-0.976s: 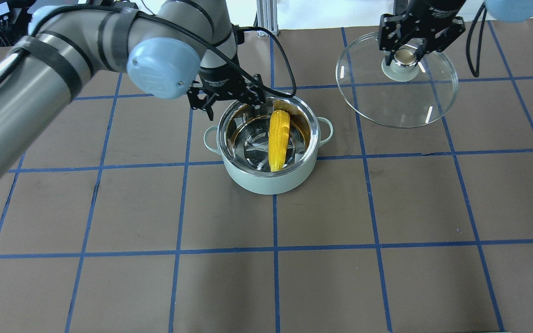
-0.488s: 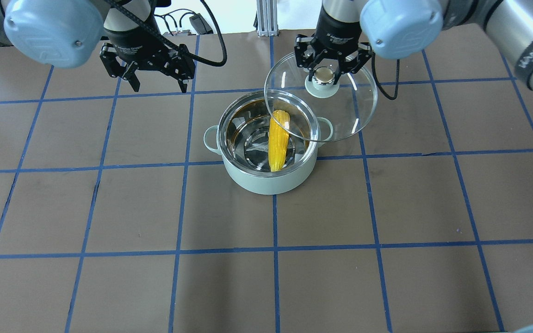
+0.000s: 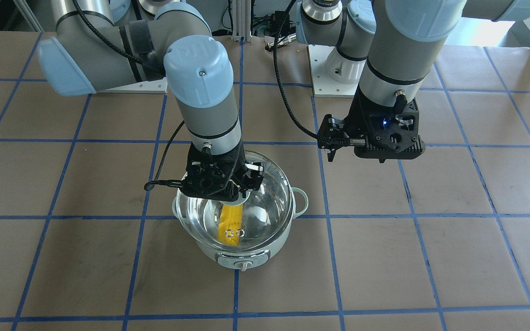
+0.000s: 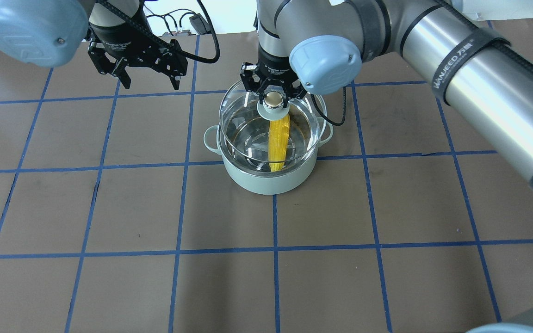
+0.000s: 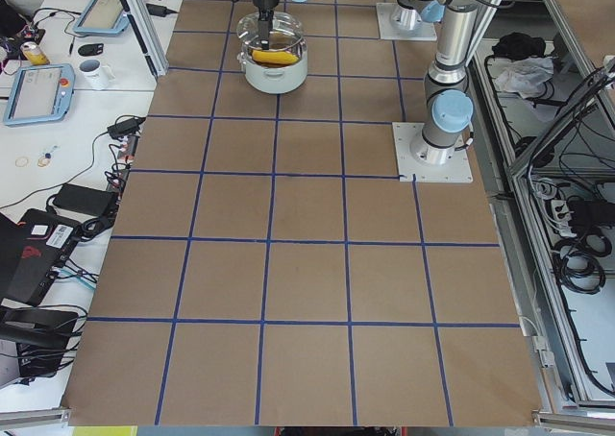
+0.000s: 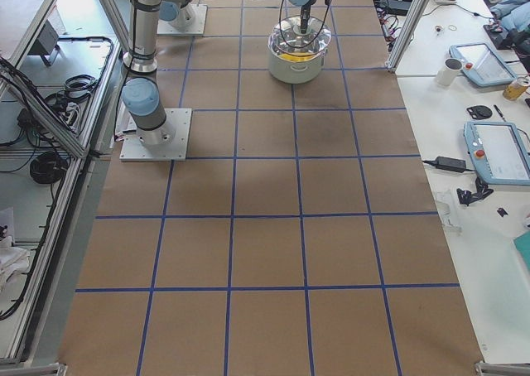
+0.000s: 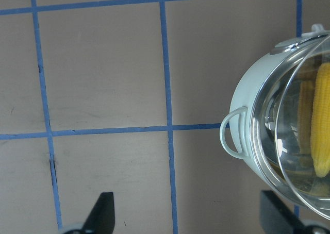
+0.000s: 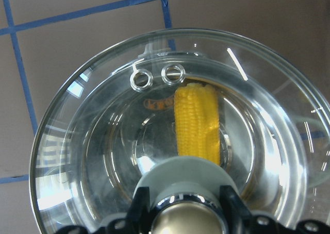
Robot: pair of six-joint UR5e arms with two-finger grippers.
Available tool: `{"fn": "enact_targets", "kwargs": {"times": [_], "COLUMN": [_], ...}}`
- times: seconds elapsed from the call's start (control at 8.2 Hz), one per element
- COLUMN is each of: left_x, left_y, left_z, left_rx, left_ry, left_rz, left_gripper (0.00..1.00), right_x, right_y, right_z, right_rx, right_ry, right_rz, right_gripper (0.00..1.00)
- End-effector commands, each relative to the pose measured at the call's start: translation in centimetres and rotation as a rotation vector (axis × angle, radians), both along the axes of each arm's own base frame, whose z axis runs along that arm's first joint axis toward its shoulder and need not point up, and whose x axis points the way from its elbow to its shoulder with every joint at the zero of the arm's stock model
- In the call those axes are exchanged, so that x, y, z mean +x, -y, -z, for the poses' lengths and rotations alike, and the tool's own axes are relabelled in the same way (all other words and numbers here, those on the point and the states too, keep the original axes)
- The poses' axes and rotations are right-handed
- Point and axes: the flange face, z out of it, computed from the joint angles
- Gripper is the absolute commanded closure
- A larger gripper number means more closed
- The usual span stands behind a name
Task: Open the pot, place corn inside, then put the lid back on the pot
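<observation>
The pale mint-green pot [image 4: 266,182] stands mid-table with the yellow corn [image 4: 278,143] lying inside it. My right gripper [image 4: 273,98] is shut on the beige knob of the clear glass lid [image 4: 243,115] and holds the lid right over the pot's mouth, set slightly toward the far side. I cannot tell whether the lid touches the rim. The right wrist view shows the corn [image 8: 198,123] through the lid [image 8: 93,156]. My left gripper [image 4: 151,84] is open and empty, back left of the pot. In the front view the lid [image 3: 265,202] covers the pot [image 3: 210,250].
The table is brown paper with a blue tape grid [image 4: 181,162]. The pot's loop handle [image 7: 232,133] shows in the left wrist view. Operator desks with tablets [image 5: 38,90] and a mug stand beyond the table's far edge.
My right gripper has carried the lid leftward from the back right to over the pot. My left gripper has drawn away from the pot to the back left, still open.
</observation>
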Motion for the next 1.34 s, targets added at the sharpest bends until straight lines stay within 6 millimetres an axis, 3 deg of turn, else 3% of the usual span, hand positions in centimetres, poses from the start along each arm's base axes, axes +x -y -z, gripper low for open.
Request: {"fn": "enact_targets", "kwargs": {"times": [0.0, 0.12, 1.22], "left_x": [5.9, 7.6, 7.5], "left_y": [-0.1, -0.1, -0.5], "left_z": [-1.6, -2.0, -2.2], "left_rx": [0.008, 0.002, -0.005], "left_ry": [-0.003, -0.004, -0.001], "left_rz": [-0.103, -0.133, -0.149], "left_gripper": [0.00, 0.00, 0.00], "right_x": [3.1, 3.0, 2.9], "right_y": [-1.0, -1.1, -0.7], "right_z": [2.0, 2.6, 4.0], "right_rx": [0.007, 0.017, 0.022], "right_ry": [-0.003, -0.011, -0.037], "right_rz": [0.030, 0.022, -0.022], "right_gripper": [1.00, 1.00, 1.00]}}
